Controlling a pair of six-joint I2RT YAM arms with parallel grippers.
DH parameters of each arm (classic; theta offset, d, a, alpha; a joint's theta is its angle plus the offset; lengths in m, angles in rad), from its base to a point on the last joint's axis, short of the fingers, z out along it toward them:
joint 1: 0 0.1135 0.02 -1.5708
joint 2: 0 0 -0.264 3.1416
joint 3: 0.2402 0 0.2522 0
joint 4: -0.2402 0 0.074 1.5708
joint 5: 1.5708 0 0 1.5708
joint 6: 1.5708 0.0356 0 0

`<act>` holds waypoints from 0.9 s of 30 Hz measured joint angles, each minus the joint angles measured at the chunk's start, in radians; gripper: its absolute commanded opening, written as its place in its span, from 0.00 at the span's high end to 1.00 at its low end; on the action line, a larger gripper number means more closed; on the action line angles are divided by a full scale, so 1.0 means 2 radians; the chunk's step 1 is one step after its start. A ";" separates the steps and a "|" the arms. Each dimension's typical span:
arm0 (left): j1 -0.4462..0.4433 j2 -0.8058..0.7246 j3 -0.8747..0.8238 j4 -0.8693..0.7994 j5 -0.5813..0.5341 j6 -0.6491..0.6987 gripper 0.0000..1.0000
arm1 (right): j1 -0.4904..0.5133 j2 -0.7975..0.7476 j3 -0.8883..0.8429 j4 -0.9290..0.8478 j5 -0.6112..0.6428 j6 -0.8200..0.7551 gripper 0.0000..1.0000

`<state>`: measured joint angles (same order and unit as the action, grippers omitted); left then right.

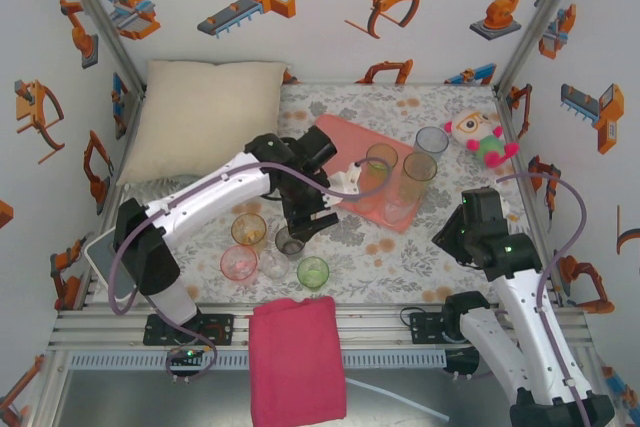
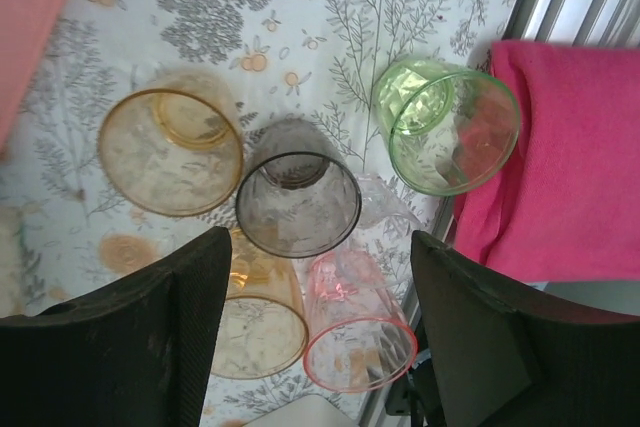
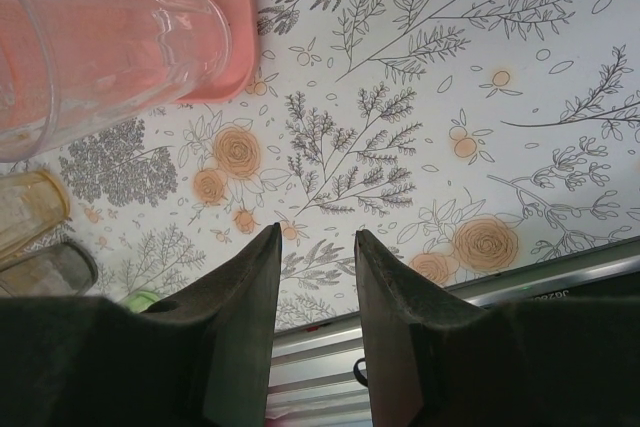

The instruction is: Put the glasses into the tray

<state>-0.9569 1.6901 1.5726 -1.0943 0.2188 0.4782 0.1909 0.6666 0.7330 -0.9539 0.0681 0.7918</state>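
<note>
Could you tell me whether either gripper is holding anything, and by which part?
Nothing is held. The left gripper hangs open over the smoky grey glass, jaws not closed on it; the right gripper has empty jaws.

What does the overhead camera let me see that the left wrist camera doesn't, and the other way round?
Overhead: the cream pillow, the plush toy, the salmon tray with tall glasses standing on it, and the left arm and right arm.
Left wrist: a close look down into the tumblers, including two amber glasses, past the left gripper's open fingers.
Shared: the green glass, the grey glass, the pink glass and the magenta cloth.
</note>
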 measured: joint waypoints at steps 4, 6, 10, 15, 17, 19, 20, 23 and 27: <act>-0.019 0.001 -0.032 0.028 -0.011 -0.001 0.33 | 0.000 0.001 0.000 0.000 0.000 0.000 0.64; -0.026 0.003 -0.033 0.040 -0.013 -0.001 0.34 | 0.000 0.001 0.000 0.000 0.000 0.000 0.64; -0.033 0.010 -0.033 0.061 -0.014 -0.001 0.36 | 0.000 0.001 0.000 -0.005 0.000 0.000 0.63; -0.041 0.017 -0.033 0.070 -0.009 0.000 0.40 | 0.000 -0.002 0.000 -0.010 0.000 0.000 0.63; -0.047 0.017 -0.036 0.072 -0.008 0.002 0.41 | 0.000 -0.002 0.000 -0.012 0.000 0.000 0.63; -0.057 0.017 -0.042 0.074 -0.008 0.004 0.41 | 0.000 -0.002 0.000 -0.013 0.000 0.000 0.64; -0.060 0.017 -0.045 0.075 -0.008 0.004 0.42 | 0.000 -0.002 0.000 -0.013 0.000 0.000 0.63; -0.068 0.017 -0.056 0.076 -0.008 0.004 0.42 | 0.000 -0.002 0.000 -0.014 0.000 0.000 0.64; -0.072 0.017 -0.072 0.083 -0.011 0.004 0.43 | 0.000 -0.007 0.000 -0.015 0.000 0.000 0.64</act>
<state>-1.1011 1.7248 1.4284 -0.9279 0.1974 0.4854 0.1909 0.6521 0.7330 -0.9836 0.0681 0.7921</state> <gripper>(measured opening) 0.576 0.366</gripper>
